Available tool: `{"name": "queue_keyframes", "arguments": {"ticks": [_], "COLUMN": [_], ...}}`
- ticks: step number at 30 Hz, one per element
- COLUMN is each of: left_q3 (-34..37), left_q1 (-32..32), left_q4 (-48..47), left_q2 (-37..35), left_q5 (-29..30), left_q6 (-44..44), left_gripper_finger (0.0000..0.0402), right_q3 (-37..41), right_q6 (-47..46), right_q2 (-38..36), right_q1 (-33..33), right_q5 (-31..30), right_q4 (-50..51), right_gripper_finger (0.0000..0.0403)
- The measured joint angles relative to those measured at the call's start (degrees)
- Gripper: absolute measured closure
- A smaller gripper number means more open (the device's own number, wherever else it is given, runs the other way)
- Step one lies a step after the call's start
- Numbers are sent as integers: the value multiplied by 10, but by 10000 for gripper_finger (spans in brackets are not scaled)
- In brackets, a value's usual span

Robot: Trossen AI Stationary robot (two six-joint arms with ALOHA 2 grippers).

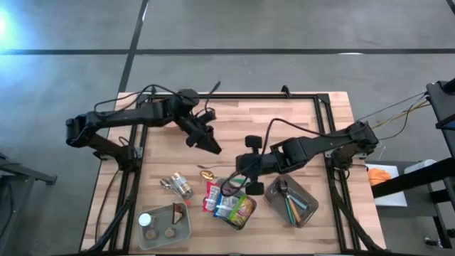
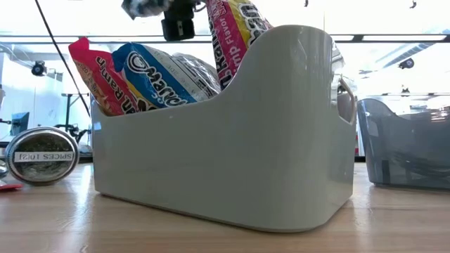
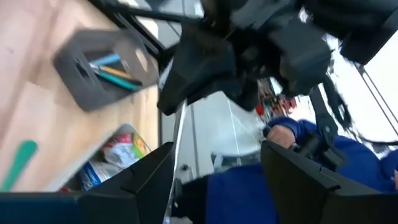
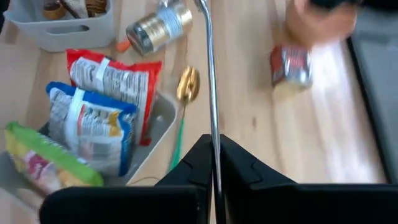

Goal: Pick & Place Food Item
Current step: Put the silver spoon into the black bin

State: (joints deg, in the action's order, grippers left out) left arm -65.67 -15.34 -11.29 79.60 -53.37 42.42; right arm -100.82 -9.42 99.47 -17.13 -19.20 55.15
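The ramen packets point(image 1: 229, 205) stand upright and crowded together in a pale bin point(image 2: 281, 140) at the middle of the table's point(image 1: 284, 114) camera-side edge, red, blue and yellow-green wrappers poking above its rim. The right gripper point(image 4: 213, 155) hangs just above that bin on its far side, its fingers pinched tight on a thin metal rod point(image 4: 210, 74) that runs straight out from between them (what the rod belongs to cannot be told). The left gripper point(image 1: 208, 142) is in the air over the middle of the table, well apart from the bin, and its fingers point(image 3: 149, 180) stand wide with nothing between them. A small red-and-silver can point(image 4: 290, 65), blurred, is on the wood farther toward the table's middle. A gold spoon point(image 4: 187, 84) with a green handle lies just beside the bin's far wall. A spice jar point(image 1: 179, 186) lies on its side nearby, toward the left arm's side. A white tray point(image 1: 186, 231) holding a few small things sits at the camera-side corner on the left arm's side, and a grey caddy point(image 2: 401, 140) of utensils sits toward the opposite corner.
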Motion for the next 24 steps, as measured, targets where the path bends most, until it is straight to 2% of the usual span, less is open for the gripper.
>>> {"name": "queue_keyframes", "arguments": {"ticks": [7, 11, 20, 24], "left_q3": [0, 0, 0, 0], "left_q1": [-30, -42, -51, -51], "left_q4": [0, 0, 0, 0], "left_q2": [-46, -75, -121, -129], "left_q5": [63, 89, 124, 128], "left_q6": [-33, -43, -49, -49], "left_gripper_finger": [162, 161, 161, 161], "right_q3": [0, 0, 7, 7], "right_q6": [-186, -294, -586, -678], "right_q2": [-11, -24, -57, -60], "right_q1": [-24, -49, -108, -145], "right_q5": [-7, -43, -67, -79], "right_q4": [73, 125, 246, 289], "right_gripper_finger": [392, 392, 392, 392]}}
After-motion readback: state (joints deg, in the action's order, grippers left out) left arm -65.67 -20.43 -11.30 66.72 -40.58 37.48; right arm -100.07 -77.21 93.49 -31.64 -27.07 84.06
